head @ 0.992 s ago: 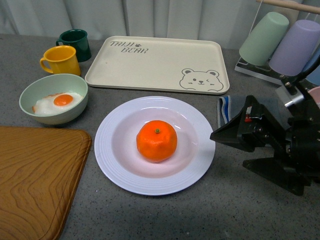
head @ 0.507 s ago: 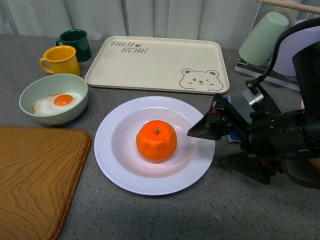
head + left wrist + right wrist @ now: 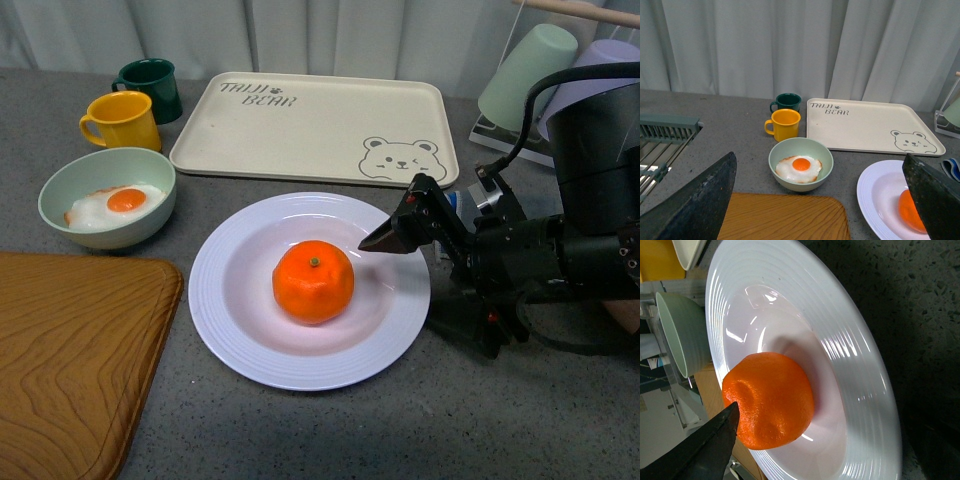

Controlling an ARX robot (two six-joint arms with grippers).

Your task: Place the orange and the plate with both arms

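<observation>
The orange (image 3: 313, 282) sits in the middle of the white plate (image 3: 222, 300) at the table's centre. From the right, my right gripper (image 3: 398, 278) reaches in low and open. Its upper finger tip hangs over the plate's right rim, a short way from the orange and not touching it. The right wrist view shows the orange (image 3: 772, 400) close on the plate (image 3: 865, 365), with one dark finger (image 3: 702, 447) beside it. My left gripper (image 3: 819, 165) is open and holds nothing; past its fingers I see the plate (image 3: 875, 190) and part of the orange (image 3: 910, 212).
A pale green bowl (image 3: 60, 180) with a fried egg stands to the left, with a yellow mug (image 3: 122, 120) and a dark green mug (image 3: 150, 85) behind it. The bear tray (image 3: 310, 125) lies at the back, a wooden board (image 3: 70, 360) at front left and a cup rack (image 3: 540, 70) at back right.
My right gripper has moved left from the table's right side toward the plate, and its upper finger now reaches over the rim. Orange and plate have not moved.
</observation>
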